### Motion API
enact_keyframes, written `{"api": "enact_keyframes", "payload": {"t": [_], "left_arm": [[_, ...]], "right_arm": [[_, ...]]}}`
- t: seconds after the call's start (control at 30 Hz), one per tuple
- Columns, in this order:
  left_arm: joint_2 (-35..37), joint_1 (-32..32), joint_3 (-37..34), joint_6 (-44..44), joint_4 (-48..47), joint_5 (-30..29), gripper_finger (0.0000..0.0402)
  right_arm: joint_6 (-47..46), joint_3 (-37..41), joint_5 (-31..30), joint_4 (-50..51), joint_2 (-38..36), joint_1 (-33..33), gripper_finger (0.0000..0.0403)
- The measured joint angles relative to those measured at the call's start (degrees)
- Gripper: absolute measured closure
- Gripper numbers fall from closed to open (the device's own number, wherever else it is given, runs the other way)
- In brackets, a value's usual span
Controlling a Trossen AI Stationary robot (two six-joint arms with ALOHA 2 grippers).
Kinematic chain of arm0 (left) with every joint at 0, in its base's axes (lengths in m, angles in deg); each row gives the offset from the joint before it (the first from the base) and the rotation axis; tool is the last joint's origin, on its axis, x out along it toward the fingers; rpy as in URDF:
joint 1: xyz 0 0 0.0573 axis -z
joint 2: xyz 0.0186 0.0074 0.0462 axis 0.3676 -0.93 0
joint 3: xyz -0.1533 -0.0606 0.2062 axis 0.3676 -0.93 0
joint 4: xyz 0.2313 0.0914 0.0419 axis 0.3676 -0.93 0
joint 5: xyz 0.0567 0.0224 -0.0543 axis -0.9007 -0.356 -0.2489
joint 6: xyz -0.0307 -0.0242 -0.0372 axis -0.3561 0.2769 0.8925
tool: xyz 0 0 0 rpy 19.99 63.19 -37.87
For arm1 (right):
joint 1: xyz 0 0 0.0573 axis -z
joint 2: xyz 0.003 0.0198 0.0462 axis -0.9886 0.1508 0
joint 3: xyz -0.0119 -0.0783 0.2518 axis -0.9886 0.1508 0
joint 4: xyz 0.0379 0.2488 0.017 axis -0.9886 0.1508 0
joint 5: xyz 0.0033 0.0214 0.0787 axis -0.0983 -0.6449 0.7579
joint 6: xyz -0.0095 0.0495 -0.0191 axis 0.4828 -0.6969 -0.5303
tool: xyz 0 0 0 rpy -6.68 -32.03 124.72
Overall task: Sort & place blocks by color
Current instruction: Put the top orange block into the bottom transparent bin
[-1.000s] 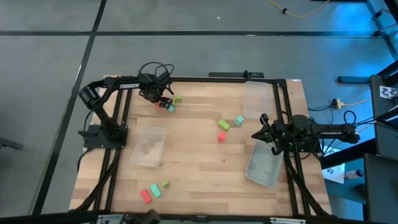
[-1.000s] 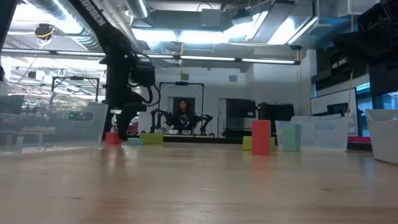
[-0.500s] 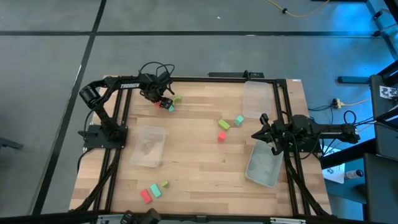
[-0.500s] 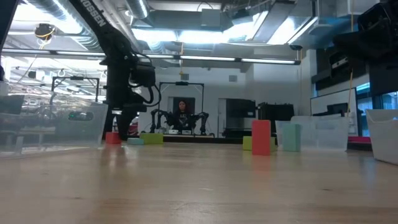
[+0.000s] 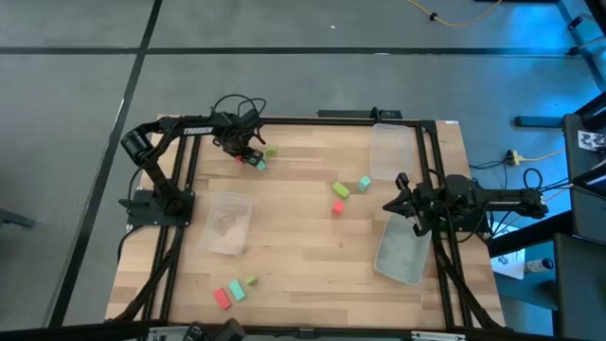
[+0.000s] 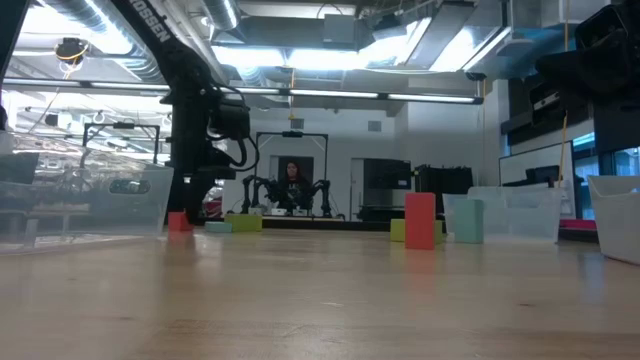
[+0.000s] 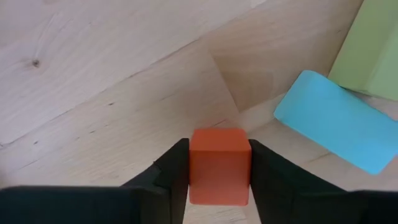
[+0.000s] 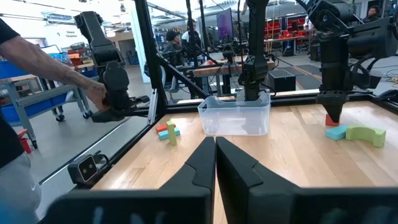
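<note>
Blocks lie in three clusters on the bench (image 5: 303, 256), and none sits in a tray yet, so the sorting looks barely begun. One cluster is at the far left corner: a red block (image 7: 219, 165), a teal block (image 7: 339, 127) just beside it and a green block (image 7: 373, 46) beyond the teal one. The step in hand seems to be picking up that red block. The left gripper (image 7: 219, 180) is down over it with its fingers clamped on two opposite faces, as the left wrist view shows; whether the block rests on the wood or has cleared it I cannot tell. The next move calls for a straight lift that clears the teal neighbour, then a carry to whichever tray (image 5: 225, 224) takes red. The right gripper (image 8: 215, 163) waits at the bench's right edge, over another tray (image 5: 401, 254), fingers together and holding nothing.
</note>
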Motion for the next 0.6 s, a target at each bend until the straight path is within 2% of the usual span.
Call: {"api": "enact_keyframes", "payload": {"t": [0.17, 0.27, 0.47, 0.6], "left_arm": [[0.6, 0.2, 0.0, -0.3, -1.8, 0.3, 0.028], [3.9, 0.2, -0.1, -1.3, -2.6, 0.3, 0.028], [18.3, 0.6, -0.1, -1.4, -2.3, 1.5, 0.028], [31.0, 4.8, -0.1, -1.2, 0.3, 3.0, 0.028]], "right_arm": [[0.0, 0.0, 0.0, 0.0, 0.0, 0.0, 0.0386], [0.1, 0.0, 0.0, 0.0, 0.0, 0.0, 0.0385], [0.0, 0.0, 0.0, 0.0, 0.0, 0.0, 0.0385], [0.1, 0.0, 0.0, 0.0, 0.0, 0.0, 0.0385]]}}
